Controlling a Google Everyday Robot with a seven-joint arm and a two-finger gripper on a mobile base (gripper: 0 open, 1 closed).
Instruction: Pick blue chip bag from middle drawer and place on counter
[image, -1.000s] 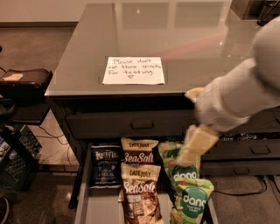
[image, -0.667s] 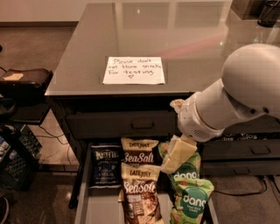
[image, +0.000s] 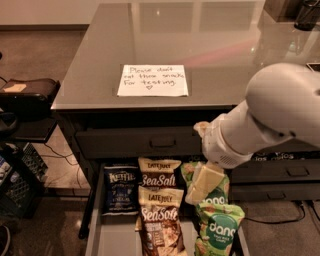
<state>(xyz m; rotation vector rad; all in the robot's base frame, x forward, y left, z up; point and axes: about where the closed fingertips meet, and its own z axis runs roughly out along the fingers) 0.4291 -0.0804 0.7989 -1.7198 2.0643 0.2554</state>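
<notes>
The blue chip bag (image: 121, 189) lies at the left back of the open middle drawer (image: 111, 241), its white Kettle logo facing up. My gripper (image: 202, 182), cream-coloured at the end of the white arm (image: 270, 115), hangs over the right side of the drawer, above the green dang bags (image: 218, 227). It is well to the right of the blue bag, with the tan bags between them. It holds nothing that I can see. The counter (image: 210, 45) stretches behind and above the drawer, with the white handwritten note (image: 152, 80) near its front edge.
Two tan Sea Salt bags (image: 159, 200) lie in the drawer's middle. A closed drawer front with a recessed handle (image: 162, 141) sits above the open drawer. A black crate (image: 15, 187) and cables stand on the floor at left. More drawer fronts (image: 295, 172) are at right.
My arm has swung left and lowered; the gripper has moved from above the drawer's right edge to down over the green bags. The bags have not moved.
</notes>
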